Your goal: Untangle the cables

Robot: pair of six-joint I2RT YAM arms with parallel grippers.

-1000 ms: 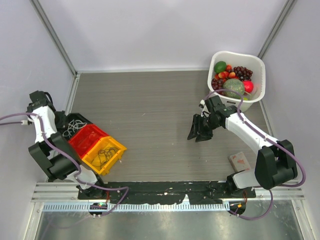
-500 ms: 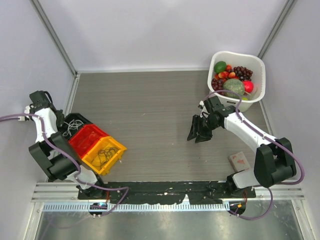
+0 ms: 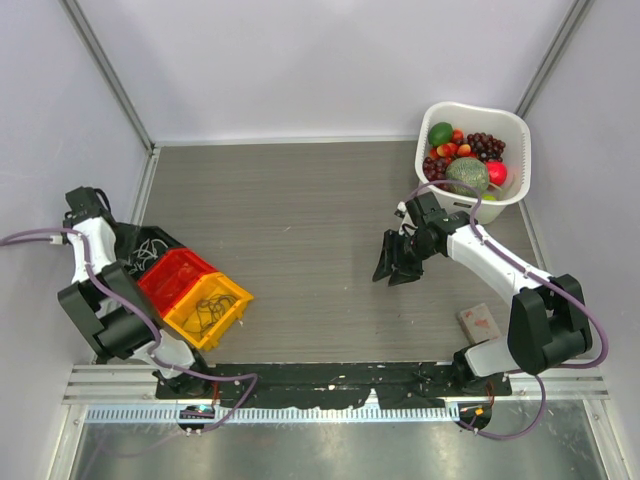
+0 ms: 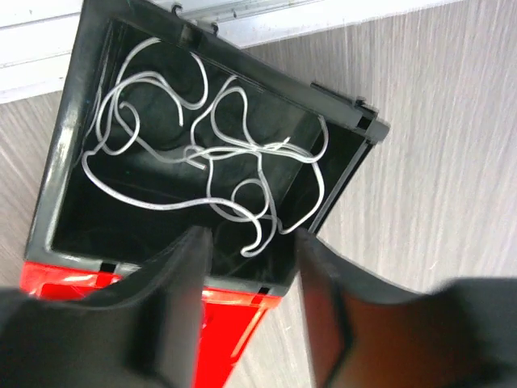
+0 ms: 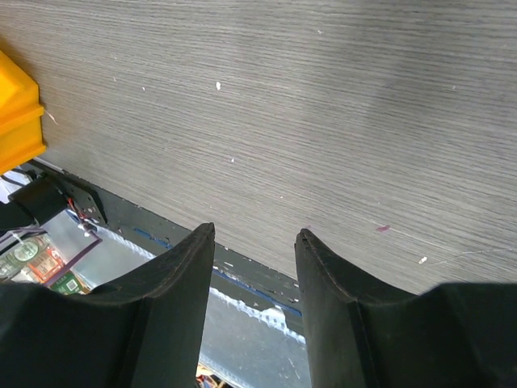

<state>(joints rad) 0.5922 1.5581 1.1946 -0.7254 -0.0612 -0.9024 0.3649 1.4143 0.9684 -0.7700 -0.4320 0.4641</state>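
White cables [image 4: 212, 152] lie in the black bin [image 4: 60, 170] mid-frame, just above the left pincer [image 4: 249, 242], parted and empty.

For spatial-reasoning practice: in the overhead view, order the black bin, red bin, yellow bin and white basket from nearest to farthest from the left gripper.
1. black bin, under the left gripper
2. red bin, adjoining
3. yellow bin, next along
4. white basket, far right
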